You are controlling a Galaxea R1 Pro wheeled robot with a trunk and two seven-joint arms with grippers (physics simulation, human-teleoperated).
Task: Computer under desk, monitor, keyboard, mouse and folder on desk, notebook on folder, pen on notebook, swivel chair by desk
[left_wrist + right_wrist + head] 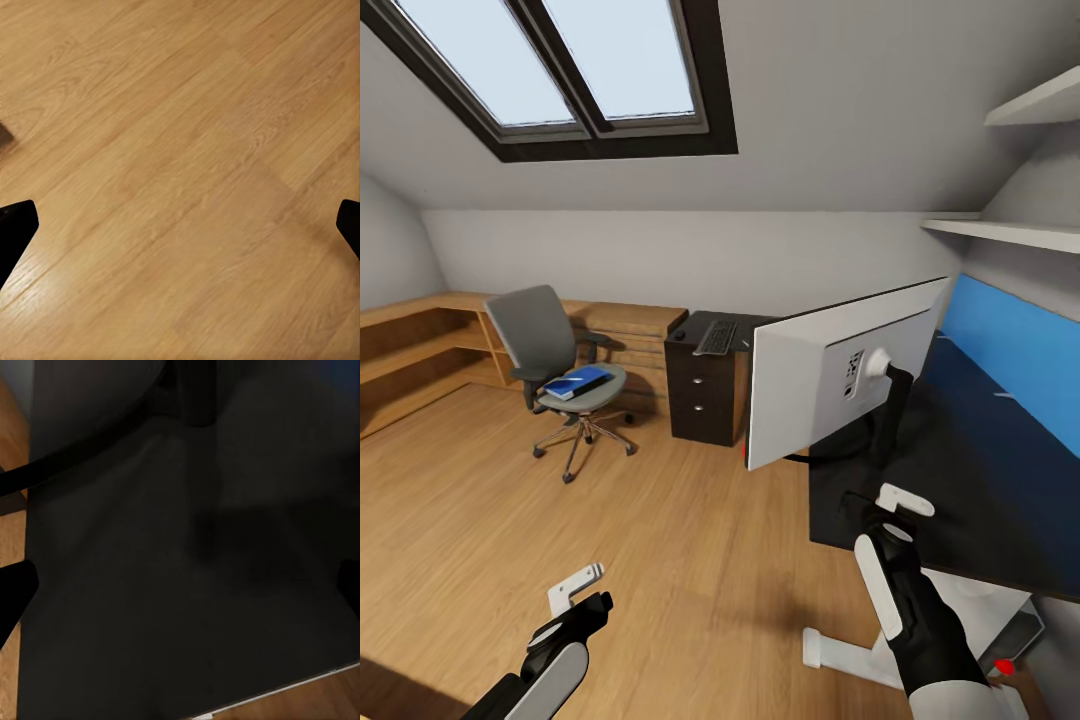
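Head view first: nearest the lens, low in the frame, the left claw hangs over bare wooden floor, one white finger and one dark finger parted, nothing between them. Lower right, the right claw reaches over the near edge of the glossy black worktop, empty as well; how wide it stands can't be told from this angle. Just above it, the monitor stands on the worktop with its pale back facing us, stand planted on the black surface, the blue rear panel at right. Beyond the worktop, centre frame, the keyboard lies on the separate dark drawer unit, with a small dark speck, likely the mouse, just left of it. Left of centre, the swivel chair sits well apart from the worktop, the blue folder on its seat. At bottom right a red mark shows low under the worktop.

Left wrist view: floorboards, and two dark fingertips at the frame's opposite edges, spread wide on nothing.

Right wrist view: black worktop below, the monitor stand's foot at top, floor along the left edge. Fingertips at both edges, spread wide, gripping nothing.
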